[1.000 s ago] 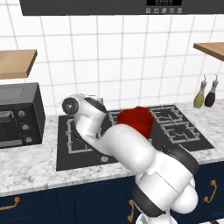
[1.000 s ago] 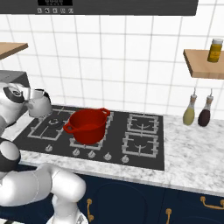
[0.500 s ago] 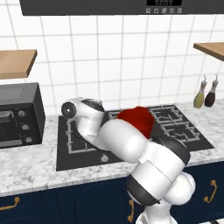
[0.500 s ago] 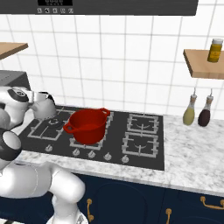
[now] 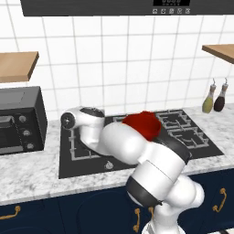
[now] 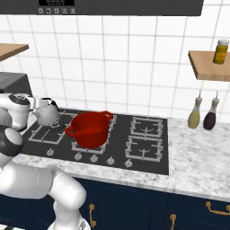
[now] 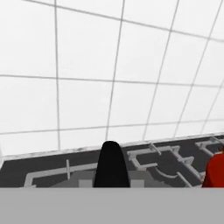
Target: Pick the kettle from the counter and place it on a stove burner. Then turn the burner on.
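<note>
Shiny silver metal kettle (image 6: pixel 47 112); glossy red enamelled pot (image 6: pixel 91 129); black glass cooktop (image 6: pixel 148 160) with matt grey grates; veined marble-look bench (image 6: pixel 197 167); wooden shelf (image 5: pixel 16 66).

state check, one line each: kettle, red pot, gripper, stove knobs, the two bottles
kettle: held by the gripper just above the left grate of the cooktop, off the counter
red pot: upright on the middle grate, no lid
gripper: over the left grate; closed on the kettle
stove knobs: too small to read their setting
two bottles: upright at the wall, on the counter's right
</note>
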Tool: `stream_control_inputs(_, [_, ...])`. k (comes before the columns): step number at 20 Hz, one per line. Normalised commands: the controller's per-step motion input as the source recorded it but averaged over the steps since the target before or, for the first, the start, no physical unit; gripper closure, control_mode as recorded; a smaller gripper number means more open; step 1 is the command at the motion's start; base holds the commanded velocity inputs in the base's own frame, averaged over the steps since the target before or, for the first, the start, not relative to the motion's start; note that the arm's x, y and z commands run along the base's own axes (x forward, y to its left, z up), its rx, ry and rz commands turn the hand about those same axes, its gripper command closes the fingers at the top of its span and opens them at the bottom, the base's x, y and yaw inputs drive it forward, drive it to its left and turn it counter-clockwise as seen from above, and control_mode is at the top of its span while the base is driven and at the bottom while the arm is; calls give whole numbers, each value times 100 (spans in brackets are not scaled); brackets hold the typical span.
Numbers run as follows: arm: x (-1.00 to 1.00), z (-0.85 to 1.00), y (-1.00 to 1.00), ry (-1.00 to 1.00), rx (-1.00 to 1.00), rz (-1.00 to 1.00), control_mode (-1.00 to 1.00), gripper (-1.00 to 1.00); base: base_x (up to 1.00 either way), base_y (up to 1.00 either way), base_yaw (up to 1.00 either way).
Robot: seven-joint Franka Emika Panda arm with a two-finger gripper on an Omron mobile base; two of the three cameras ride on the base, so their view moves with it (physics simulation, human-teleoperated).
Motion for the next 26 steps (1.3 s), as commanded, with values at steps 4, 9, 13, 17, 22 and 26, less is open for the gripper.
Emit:
stream_control_inputs(4, [14, -11, 14, 0, 0, -8, -100, 100, 0, 0, 0])
stream_control_inputs(9, [17, -13, 4, 0, 0, -9, -100, 100, 0, 0, 0])
stream_control_inputs(13, [18, -20, 1, 0, 0, -9, -100, 100, 0, 0, 0])
stream_control_inputs(17, [19, -23, 11, 0, 0, -9, -100, 100, 0, 0, 0])
stream_control_inputs(22, [21, -16, 17, 1, 0, -11, -100, 100, 0, 0, 0])
stream_control_inputs(26, [24, -16, 16, 1, 0, -11, -100, 100, 0, 0, 0])
